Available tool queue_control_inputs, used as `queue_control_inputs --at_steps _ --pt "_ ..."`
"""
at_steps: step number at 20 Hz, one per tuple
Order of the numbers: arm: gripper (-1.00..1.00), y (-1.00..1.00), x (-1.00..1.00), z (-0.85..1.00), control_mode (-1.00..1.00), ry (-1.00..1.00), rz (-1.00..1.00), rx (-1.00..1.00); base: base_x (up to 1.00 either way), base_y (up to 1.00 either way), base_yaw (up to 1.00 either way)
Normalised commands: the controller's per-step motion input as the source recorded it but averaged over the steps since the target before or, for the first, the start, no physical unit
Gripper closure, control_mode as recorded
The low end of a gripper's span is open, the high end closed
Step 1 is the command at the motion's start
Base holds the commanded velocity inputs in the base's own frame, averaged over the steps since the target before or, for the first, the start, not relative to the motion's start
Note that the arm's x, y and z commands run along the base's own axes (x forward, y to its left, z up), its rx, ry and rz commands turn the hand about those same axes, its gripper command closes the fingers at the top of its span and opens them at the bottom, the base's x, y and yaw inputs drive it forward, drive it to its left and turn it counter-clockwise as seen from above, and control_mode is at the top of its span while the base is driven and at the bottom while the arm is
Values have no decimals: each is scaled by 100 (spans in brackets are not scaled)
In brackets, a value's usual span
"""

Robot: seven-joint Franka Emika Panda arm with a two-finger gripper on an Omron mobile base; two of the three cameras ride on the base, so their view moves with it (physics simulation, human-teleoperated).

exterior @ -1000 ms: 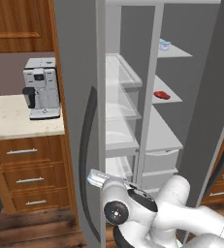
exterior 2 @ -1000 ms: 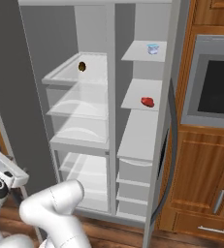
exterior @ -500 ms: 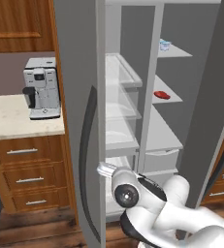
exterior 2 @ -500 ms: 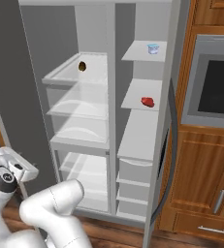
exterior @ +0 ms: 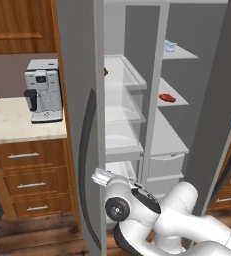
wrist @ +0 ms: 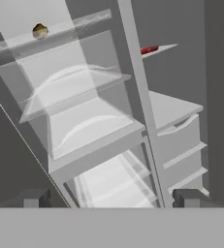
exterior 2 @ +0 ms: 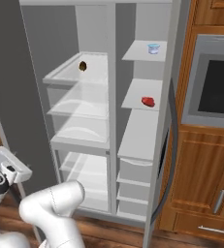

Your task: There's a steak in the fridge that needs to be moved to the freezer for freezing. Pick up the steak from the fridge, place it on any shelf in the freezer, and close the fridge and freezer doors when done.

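Observation:
The steak [exterior: 167, 97] [exterior 2: 148, 101] [wrist: 150, 49], a small red lump, lies on the middle solid shelf [exterior 2: 134, 95] of the freezer [exterior 2: 142, 140], the narrow right compartment. To its left is the fridge [exterior 2: 79, 116], with clear glass shelves. Both doors stand open: the fridge door [exterior: 77, 100] on the left, the freezer door [exterior: 222, 100] on the right. My gripper [wrist: 112, 198] is open and holds nothing. It sits low in front of the fridge, beside the fridge door, looking up into both compartments and far below the steak.
A dark brown item [exterior 2: 83, 65] [wrist: 40, 31] rests on the fridge's top glass shelf. A small cup [exterior 2: 153, 48] stands on the freezer's top shelf. A coffee machine [exterior: 44, 90] sits on the left counter over wooden drawers [exterior: 29, 182]. An oven [exterior 2: 215, 92] is built in at the right.
The arm has swung slightly low in front of the fridge, and the hand has shifted a little. The steak and the freezer door have not moved, but the fridge door has swung slightly wider open.

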Motion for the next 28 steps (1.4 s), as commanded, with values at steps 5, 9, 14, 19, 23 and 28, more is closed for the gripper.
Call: queue_control_inputs --at_steps 5,9,14,19,23,28 --pt "-100 -10 100 -22 -100 22 -31 -1 0 0 0" --pt "-100 -25 100 -20 -100 27 -38 -6 0 0 0" --pt "-100 -80 99 -10 -100 33 -43 -1 0 0 0" --pt "-100 -97 79 -5 -100 33 -45 0 0 0 0" --pt "-100 -100 56 0 -100 29 -43 0 0 0 0" --pt "-100 -100 76 -4 -100 21 -36 0 0 0 0"
